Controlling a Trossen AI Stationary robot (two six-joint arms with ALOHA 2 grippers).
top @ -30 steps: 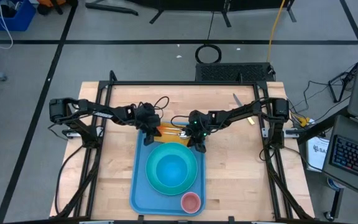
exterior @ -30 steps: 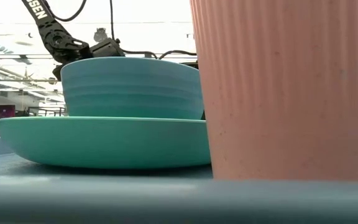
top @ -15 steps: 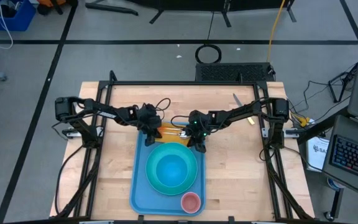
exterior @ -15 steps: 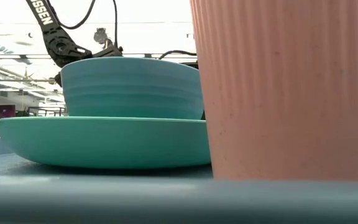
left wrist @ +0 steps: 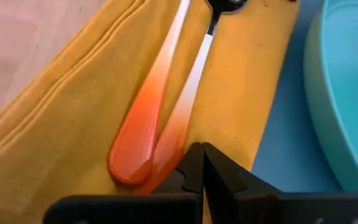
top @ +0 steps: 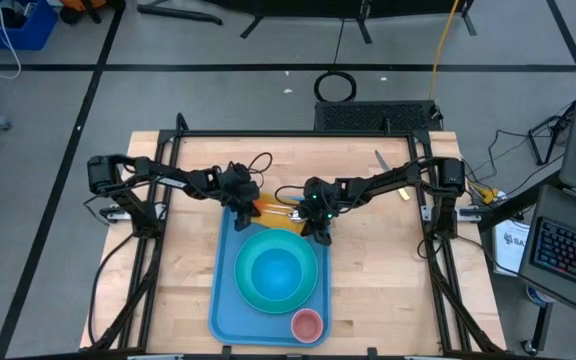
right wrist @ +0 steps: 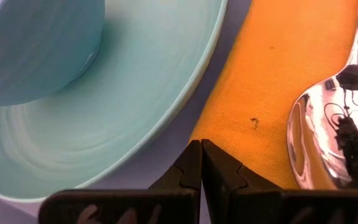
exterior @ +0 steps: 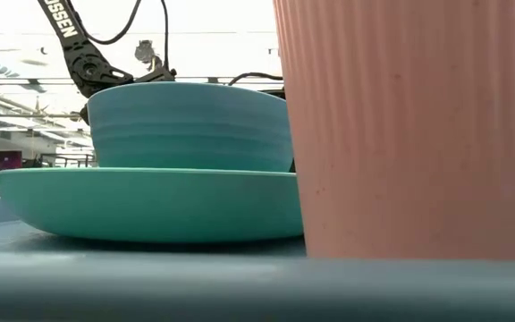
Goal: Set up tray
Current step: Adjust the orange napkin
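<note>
The light-blue tray [top: 226, 300] lies mid-table. On it rest a turquoise plate [top: 244, 285] carrying a turquoise bowl [top: 275, 270], and a pink cup [top: 307, 325] at the near right corner. An orange-yellow napkin [top: 271, 212] lies across the tray's far end. Two utensils with orange handles [left wrist: 148, 106] rest on it, side by side. A shiny spoon bowl [right wrist: 328, 137] rests on the napkin [right wrist: 278, 81] as well. My left gripper [left wrist: 202, 163] is shut at the napkin's left end. My right gripper [right wrist: 201, 158] is shut at the napkin's right near edge, beside the plate [right wrist: 135, 106]. My left gripper's shut fingertips stand at the free end of one orange handle [left wrist: 166, 152], coming from above, along the handle. I cannot tell whether they touch it or the napkin. My right gripper's shut fingertips stand over the napkin's edge [right wrist: 229, 130] next to the plate; touching or not, I cannot tell.
In the low view the cup [exterior: 409, 125] fills the right half, with the bowl [exterior: 186, 125] and plate [exterior: 150, 206] hiding the grippers. A black frame [top: 298, 133] borders the wooden table. Bare wood lies left [top: 183, 270] and right [top: 378, 270] of the tray.
My left arm has shifted slightly toward the table's right, its gripper staying shut over the napkin's left end. The right arm, the tray and the things on it have kept still.
</note>
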